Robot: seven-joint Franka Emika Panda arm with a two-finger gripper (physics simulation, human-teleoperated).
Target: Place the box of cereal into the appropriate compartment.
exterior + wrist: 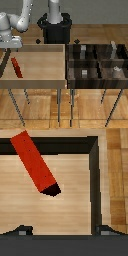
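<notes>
box of cereal (17,68) stands on a narrow side in the light-tan tray (37,79), left side of the exterior view, well apart from the compartment (116,51) at upper right. end effector (64,231) above tray, fingers spread, holding nothing.

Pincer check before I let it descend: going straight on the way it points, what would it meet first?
Probably the bare floor of the light tray; the red cereal box lies off to one side. Depth is unclear, and the pincer fingers barely show.

A simulated test space is shown: two bins, a light-tan tray (33,77) and a dark divided bin (95,80), are raised on thin metal legs over a wood-plank floor (90,107).
</notes>
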